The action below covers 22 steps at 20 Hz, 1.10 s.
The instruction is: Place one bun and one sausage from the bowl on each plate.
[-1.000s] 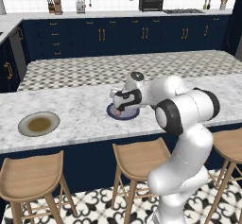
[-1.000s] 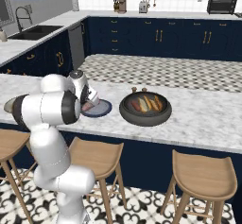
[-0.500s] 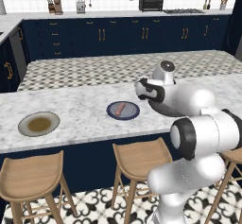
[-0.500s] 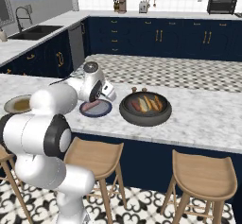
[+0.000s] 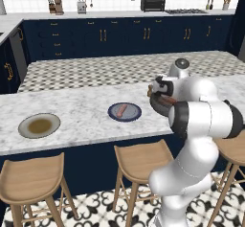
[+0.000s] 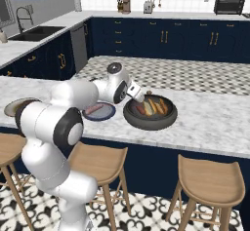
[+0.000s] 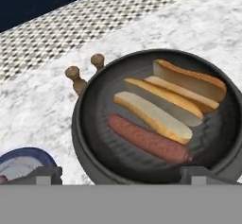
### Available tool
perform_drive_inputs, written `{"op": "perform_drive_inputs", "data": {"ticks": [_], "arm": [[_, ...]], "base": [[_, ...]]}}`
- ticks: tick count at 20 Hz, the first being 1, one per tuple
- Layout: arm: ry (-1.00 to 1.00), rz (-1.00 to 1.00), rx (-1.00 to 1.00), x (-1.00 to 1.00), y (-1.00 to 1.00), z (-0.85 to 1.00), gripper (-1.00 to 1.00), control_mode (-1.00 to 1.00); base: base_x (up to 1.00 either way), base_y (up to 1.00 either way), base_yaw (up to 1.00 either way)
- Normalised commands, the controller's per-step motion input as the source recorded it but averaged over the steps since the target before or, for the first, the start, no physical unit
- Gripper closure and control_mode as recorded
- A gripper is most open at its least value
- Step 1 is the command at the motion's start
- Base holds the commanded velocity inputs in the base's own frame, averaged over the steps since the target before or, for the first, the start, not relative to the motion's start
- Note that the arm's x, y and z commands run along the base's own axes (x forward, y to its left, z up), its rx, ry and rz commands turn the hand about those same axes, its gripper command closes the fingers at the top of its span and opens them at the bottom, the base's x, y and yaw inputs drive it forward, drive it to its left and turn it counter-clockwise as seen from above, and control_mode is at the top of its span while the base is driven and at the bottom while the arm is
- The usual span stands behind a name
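Left base view: the arm's white body covers most of the bowl, so only its left part shows left of the forearm, with a reddish-brown sausage visible in it. The gripper sits at the bowl's far-left edge, too small and dark to judge its opening. The blue plate lies on the marble counter left of the bowl, with one sausage on it. The beige plate lies well apart at the counter's left end, showing just its brown centre.

Right base view: the bowl is in plain sight right of the arm, holding pale buns and a reddish sausage, though their number is hard to count at this size. The gripper hangs over the bowl's left rim; its jaws are not readable. The blue plate is partly hidden behind the forearm, with a sausage on it. The beige plate is cut off by the shoulder.

Hand view: the bowl holds two split buns side by side and one sausage on the nearest side. Two brown knobs stand just outside its rim. The blue plate is cropped at the lower left. The two finger tips stand wide apart at the bottom, with nothing between them.
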Motion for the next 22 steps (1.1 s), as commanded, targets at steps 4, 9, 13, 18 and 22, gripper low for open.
{"op": "perform_drive_inputs", "data": {"ticks": [4, 9, 13, 18, 22], "arm": [[0.0, -0.04, -0.1, 0.11, -0.95, 0.0, -1.0, -1.0], [0.1, 0.0, 0.0, 0.0, -0.58, -0.28, -1.0, -1.0], [0.09, 0.0, 0.01, 0.2, -0.41, -0.39, -1.0, -1.0], [0.07, 0.0, 0.02, 0.13, -0.16, -0.38, -1.0, -1.0], [0.01, 0.02, 0.01, 0.23, 0.0, -0.29, -1.0, -1.0]], "base": [[0.0, 0.0, 0.0], [0.0, 0.0, 0.0], [0.0, 0.0, 0.0], [0.0, 0.0, 0.0], [0.0, 0.0, 0.0]]}}
